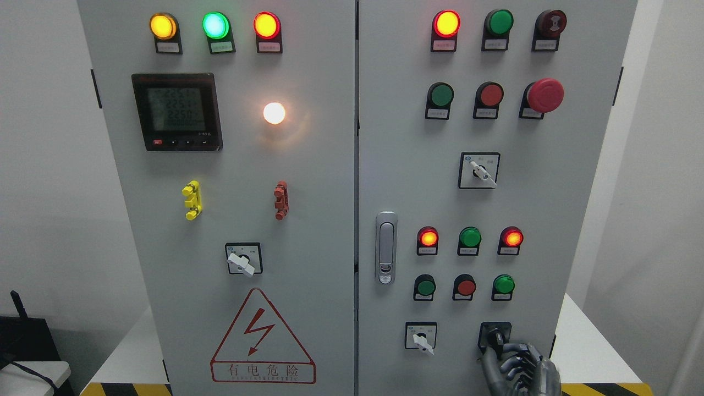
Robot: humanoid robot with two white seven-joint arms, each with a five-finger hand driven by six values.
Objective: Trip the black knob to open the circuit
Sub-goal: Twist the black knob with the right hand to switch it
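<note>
One right hand at bottom edge, fingers curled around black knob; white selector well apart.

An industrial or electrical training room is indicated by a grey double-door control cabinet fitted with indicator lamps, push buttons and a digital meter. A high-voltage warning triangle is carried on its left door, and hazard striping is seen along the base.

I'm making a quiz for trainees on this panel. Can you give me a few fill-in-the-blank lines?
1. The right hand is at the black knob at the panel's lower ____ corner.
2. The warning triangle is on the ____ door.
3. The meter sits under the ____ lamp.

Answers: right; left; yellow
</note>
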